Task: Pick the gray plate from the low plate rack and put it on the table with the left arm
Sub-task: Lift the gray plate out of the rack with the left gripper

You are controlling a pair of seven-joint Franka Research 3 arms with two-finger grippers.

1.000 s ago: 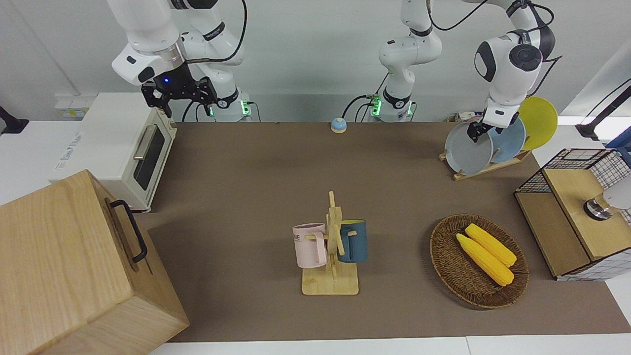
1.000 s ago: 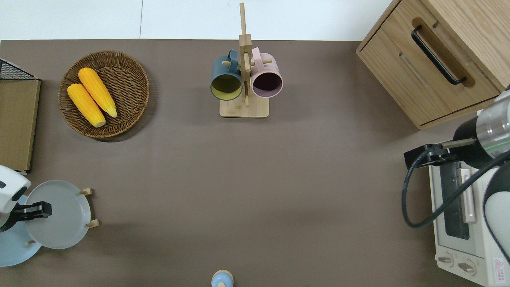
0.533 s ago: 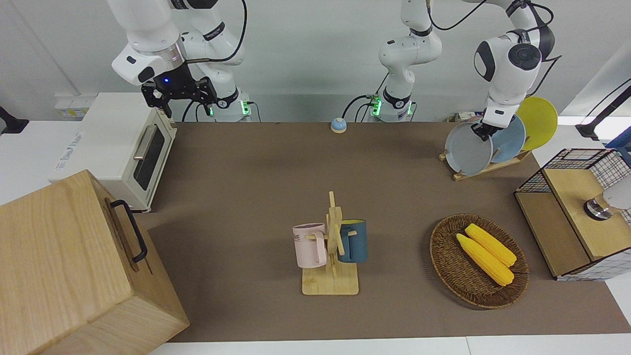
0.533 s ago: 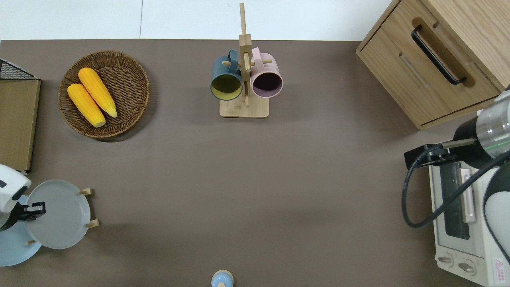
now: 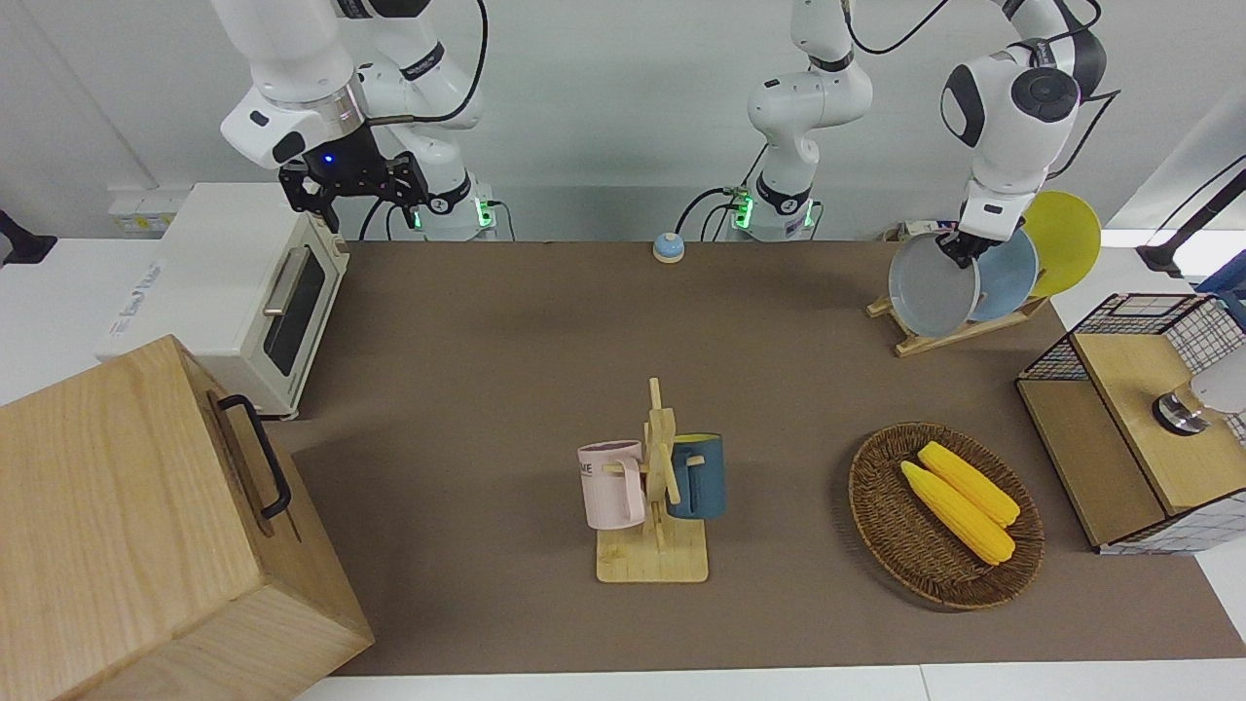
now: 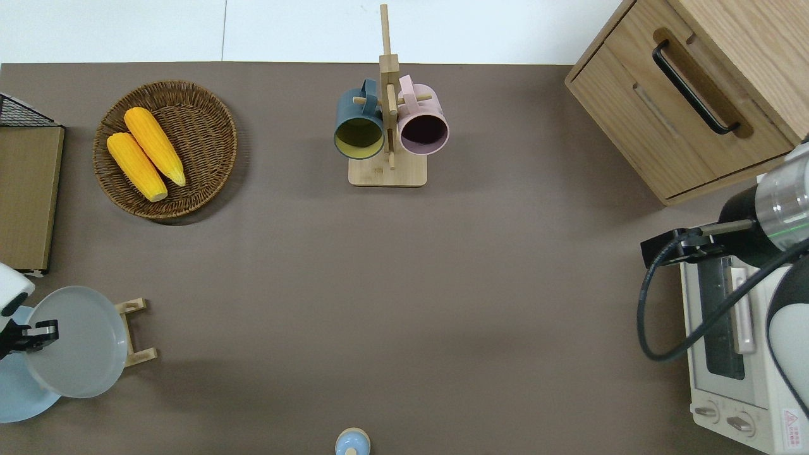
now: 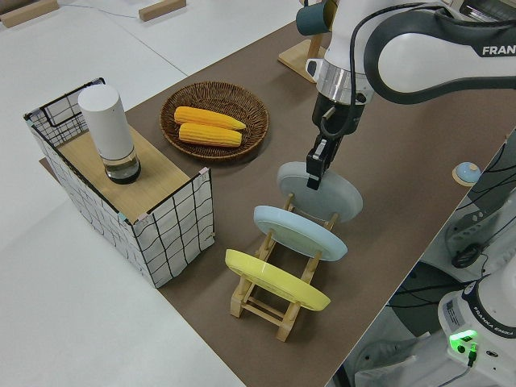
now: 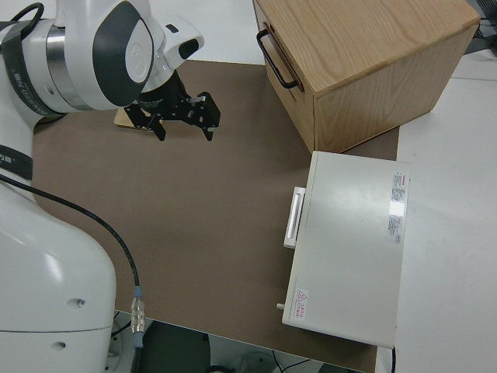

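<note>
My left gripper is shut on the upper rim of the gray plate. It holds the plate tilted, just above the end slot of the low plate rack, at the left arm's end of the table. The overhead view shows the plate in the left gripper, with the rack's end pegs uncovered beside it. The left side view shows the gripper on the plate. My right arm is parked, its gripper open.
A light blue plate and a yellow plate stand in the rack. A corn basket, a wire crate, a mug tree, a bell, a toaster oven and a wooden cabinet are on the table.
My left gripper has risen with the gray plate. The plate has lifted off the rack's end slot, and the rack's end pegs now show more in the overhead view.
</note>
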